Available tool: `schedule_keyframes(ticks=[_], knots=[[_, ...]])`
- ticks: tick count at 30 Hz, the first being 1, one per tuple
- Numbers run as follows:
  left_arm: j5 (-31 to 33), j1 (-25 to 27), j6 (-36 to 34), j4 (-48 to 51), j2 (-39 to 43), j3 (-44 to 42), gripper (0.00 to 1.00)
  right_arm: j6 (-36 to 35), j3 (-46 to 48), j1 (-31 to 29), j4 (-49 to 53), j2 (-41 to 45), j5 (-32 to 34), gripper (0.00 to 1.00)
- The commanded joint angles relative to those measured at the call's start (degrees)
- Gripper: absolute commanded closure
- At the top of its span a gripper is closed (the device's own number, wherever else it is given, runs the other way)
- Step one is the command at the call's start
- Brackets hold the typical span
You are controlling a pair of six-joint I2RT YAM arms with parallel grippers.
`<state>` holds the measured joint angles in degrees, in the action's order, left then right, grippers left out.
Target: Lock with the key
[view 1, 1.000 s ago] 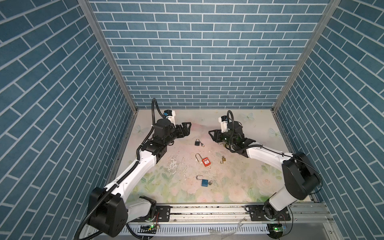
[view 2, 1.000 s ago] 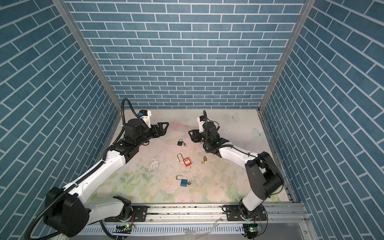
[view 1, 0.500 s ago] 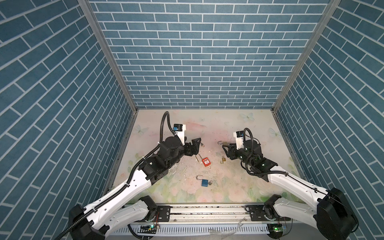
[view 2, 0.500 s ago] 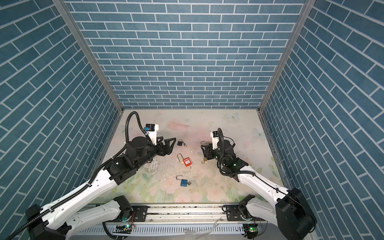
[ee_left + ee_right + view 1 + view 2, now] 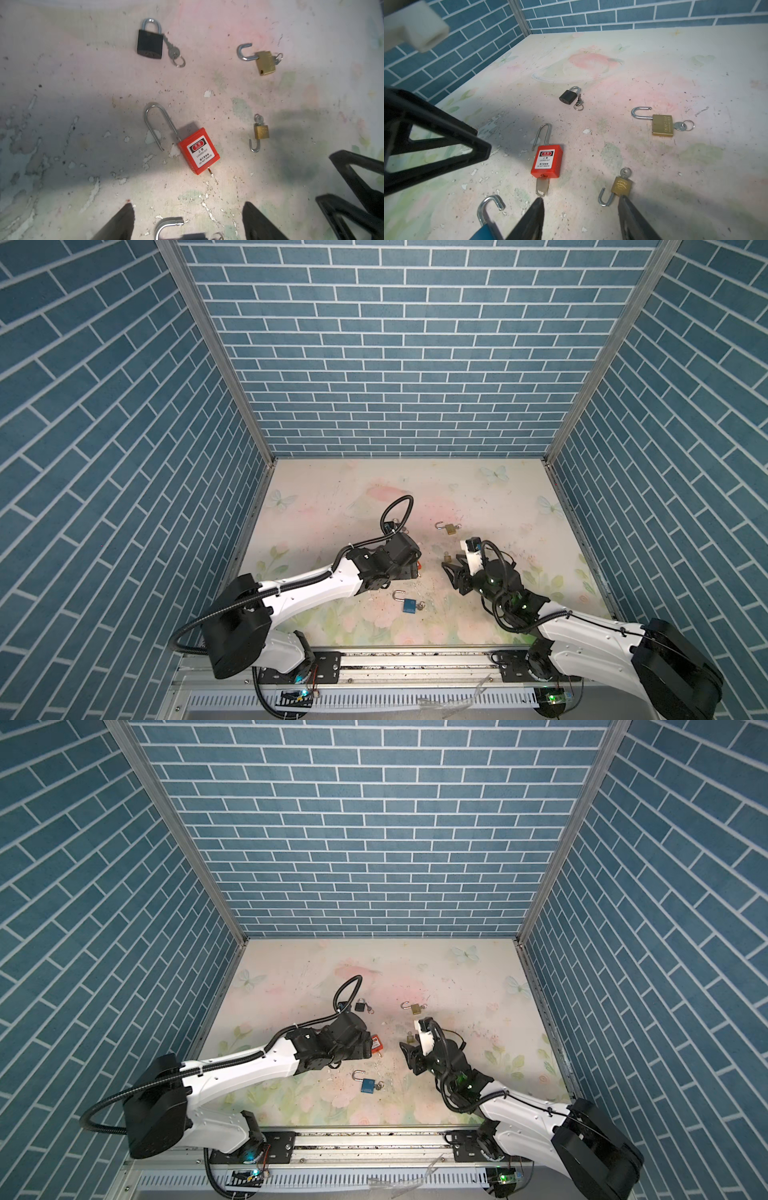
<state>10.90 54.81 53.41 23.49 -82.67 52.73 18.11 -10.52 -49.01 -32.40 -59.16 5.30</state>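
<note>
Left gripper (image 5: 187,205) hovers, seemingly just beside red padlock (image 5: 198,153).

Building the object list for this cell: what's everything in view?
safety padlock: 1, red, mid-table, open
black padlock: 1, black, behind it, shut
large brass padlock: 1, gold, back, right of centre, open
small brass padlock: 1, gold, right of red one, open
blue padlock: 1, blue, nearest front, open
keys: 5, metal, one at each padlock
table: 1, pale floral, underneath
walls: 3, blue brick, around table
left arm: 1, white-black, left, jaws open
right arm: 1, white-black, right, jaws open
</note>
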Motion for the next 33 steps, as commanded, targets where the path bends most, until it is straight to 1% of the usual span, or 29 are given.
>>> schedule_keyframes(ticks=[1,3,6,9,12,17,22,27,33], knots=[[-0.08,0.38,6.72,3.7,-3.2,3.69,0.17,-4.81,1.87,-4.7,-8.27,-0.88,9.81,0.43],[-1.73,0.35,8.01,2.82,-5.47,4.75,0.17,-5.45,2.41,-7.76,-6.41,-1.08,12.24,0.43],[-3.35,0.9,10.21,1.38,-8.9,6.06,0.17,-5.51,3.34,-10.66,-3.45,0.6,14.0,0.43],[-3.3,1.69,13.53,2.17,-12.61,8.09,0.17,-4.11,5.65,-12.45,-3.31,4.29,14.63,0.44],[-1.8,2.35,16.17,2.94,-15.51,10.15,0.18,-3.69,6.87,-13.53,-3.09,7.41,14.45,0.45],[3.05,2.77,20.99,7.88,-19.92,14.91,0.23,-4.22,8.44,-13.92,-2.14,10.23,14.83,0.45],[7.1,3.02,23.21,9.17,-22.65,18.06,0.27,-2.96,10.14,-14.05,-2.19,10.9,14.33,0.45],[7.87,2.8,24.6,13.77,-27.23,23.69,0.26,-2.05,10.17,-14.05,-0.77,11.41,13.22,0.45],[8.6,2.45,27.37,17.02,-29.73,25.75,0.29,-1.28,10.79,-14.25,-0.03,12.64,11.18,0.45]])
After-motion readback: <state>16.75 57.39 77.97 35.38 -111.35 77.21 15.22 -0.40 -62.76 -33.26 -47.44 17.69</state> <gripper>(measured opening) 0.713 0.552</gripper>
